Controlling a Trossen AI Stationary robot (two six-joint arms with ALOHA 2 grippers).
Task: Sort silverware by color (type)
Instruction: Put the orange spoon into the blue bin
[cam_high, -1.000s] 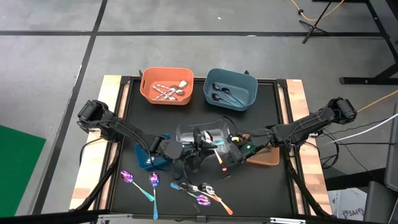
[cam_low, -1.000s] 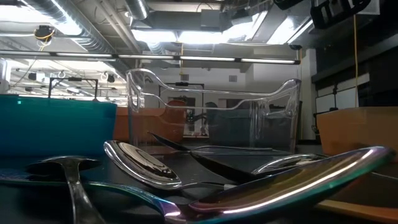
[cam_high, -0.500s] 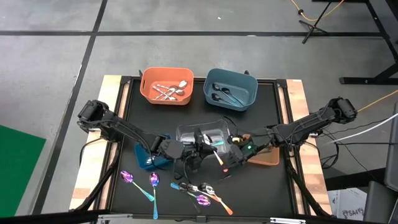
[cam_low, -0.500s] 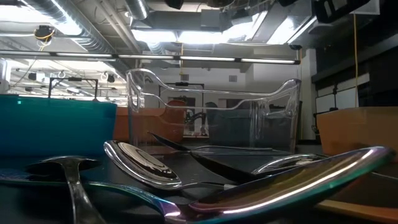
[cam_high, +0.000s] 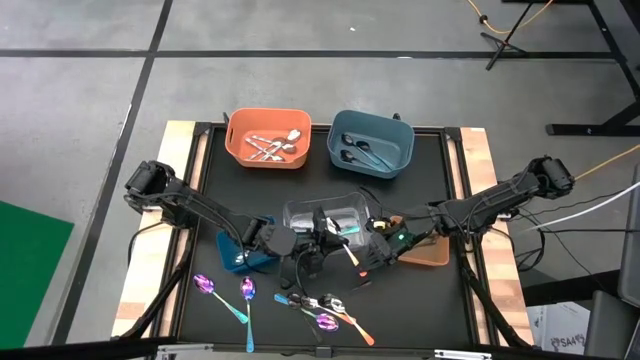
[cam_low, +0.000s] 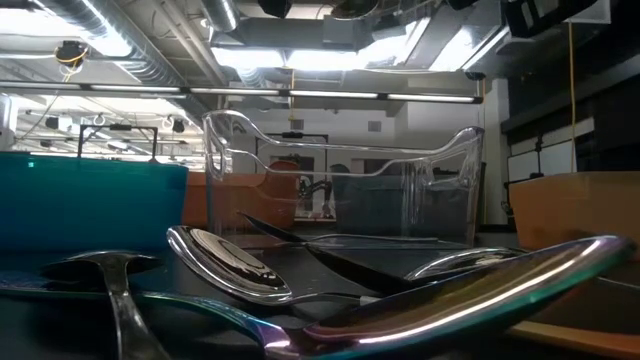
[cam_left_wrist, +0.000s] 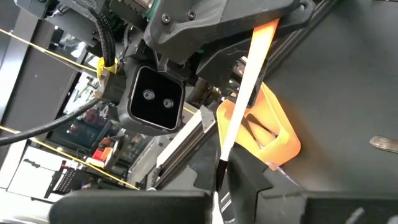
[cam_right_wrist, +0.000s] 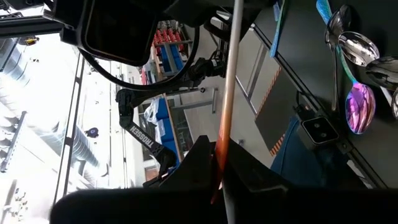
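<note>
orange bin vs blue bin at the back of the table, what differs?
Colour: the orange bin against the blue bin. Contents: the orange bin holds plain silver pieces, the blue bin dark ones. Place: in the high view the orange bin sits left of the blue bin. Both are open-topped and stand side by side.

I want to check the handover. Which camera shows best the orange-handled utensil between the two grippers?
The left wrist view: the orange-handled utensil runs from gripper to gripper. The right wrist view shows its shaft. The high view shows a small streak; the low view, nothing.

Place: I see a lab or workshop.
Evidence: exposed ceiling ducts (cam_low: 130, 55) upper left; concrete floor (cam_high: 80, 90) around my table (cam_high: 450, 290).
</note>
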